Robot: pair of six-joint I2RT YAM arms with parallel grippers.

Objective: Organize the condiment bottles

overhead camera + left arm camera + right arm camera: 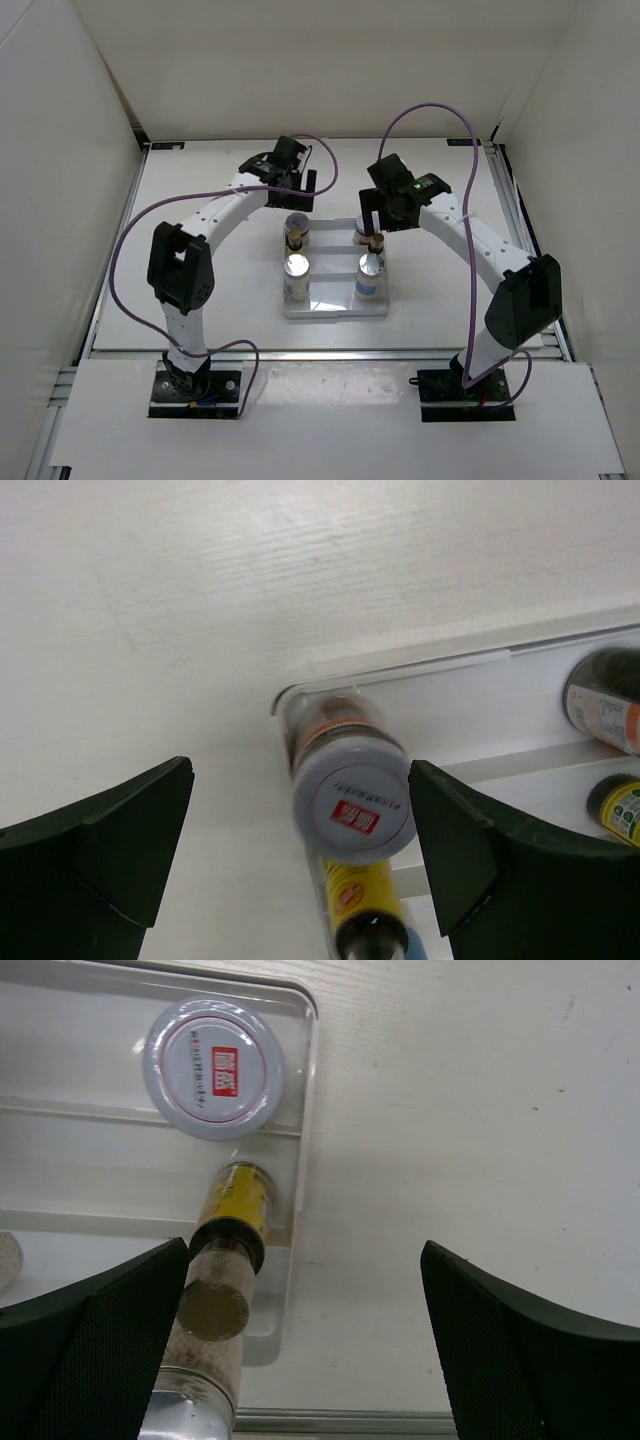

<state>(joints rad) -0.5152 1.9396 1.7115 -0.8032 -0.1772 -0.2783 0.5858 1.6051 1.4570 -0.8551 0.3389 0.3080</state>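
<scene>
The white divided tray (335,308) holds the condiment bottles in two columns. The left column has a white-lidded jar (297,221) at the back, a yellow bottle (295,241) in the middle and a silver-capped white cylinder (296,276) in front. The right column has a yellow bottle (374,244) and a white cylinder (369,276). My left gripper (300,860) is open above the left jar (352,795), with a wide gap on its left side. My right gripper (305,1330) is open beside the right column's jar (213,1068), yellow bottle (228,1245) and cylinder (195,1400), holding nothing.
White enclosure walls ring the table. The tray's rim (400,670) runs across the left wrist view, where two more bottles (605,695) show at the right edge. Purple cables loop over both arms.
</scene>
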